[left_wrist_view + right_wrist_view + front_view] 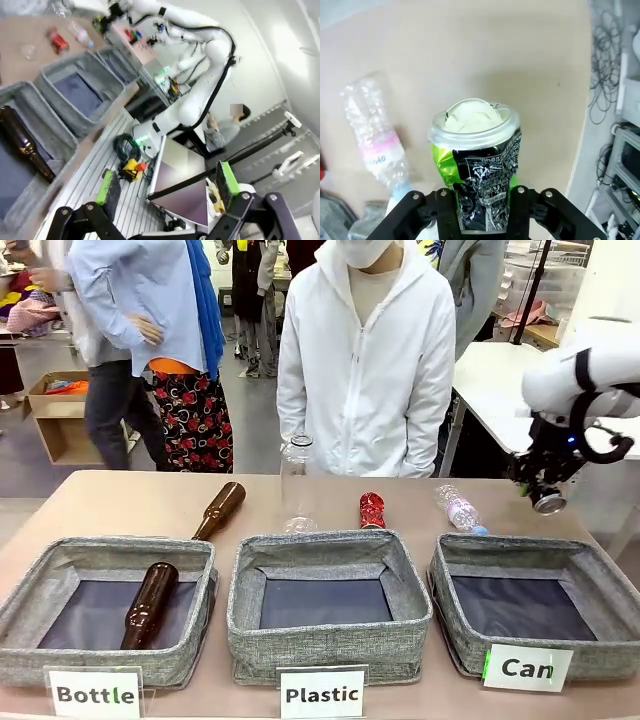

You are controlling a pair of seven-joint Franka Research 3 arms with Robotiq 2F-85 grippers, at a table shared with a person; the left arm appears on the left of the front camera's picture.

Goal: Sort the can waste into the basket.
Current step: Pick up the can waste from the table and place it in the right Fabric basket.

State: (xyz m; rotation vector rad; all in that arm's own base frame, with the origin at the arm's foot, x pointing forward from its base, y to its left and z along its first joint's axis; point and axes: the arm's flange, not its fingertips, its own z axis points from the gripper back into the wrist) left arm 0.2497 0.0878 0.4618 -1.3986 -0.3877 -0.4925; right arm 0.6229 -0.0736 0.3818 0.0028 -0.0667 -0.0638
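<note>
Right fingers [447, 215]: you had them clamped on the black can [477, 160], its rim pointing away.
Basket [600, 660]: it lay below the can, towards the robot.
Left fingers [108, 189]: spread wide, empty.

Can basket [520, 638]: open from above, dark bottom bare, free way in. Right gripper [545, 496], clamped on the black can [480, 150], hangs over bare table just behind the Can basket's far rim, apart from it. Crushed plastic bottle [458, 508] lies near the Can basket's far left corner and crowds that corner. Red can [372, 510] sits further left of the Can basket, with a bare table gap between it and that bottle. Plastic basket [325, 645] sits just beside the Can basket's left wall, narrow gap. Person [370, 380] stands beyond the Plastic basket at the far edge.
</note>
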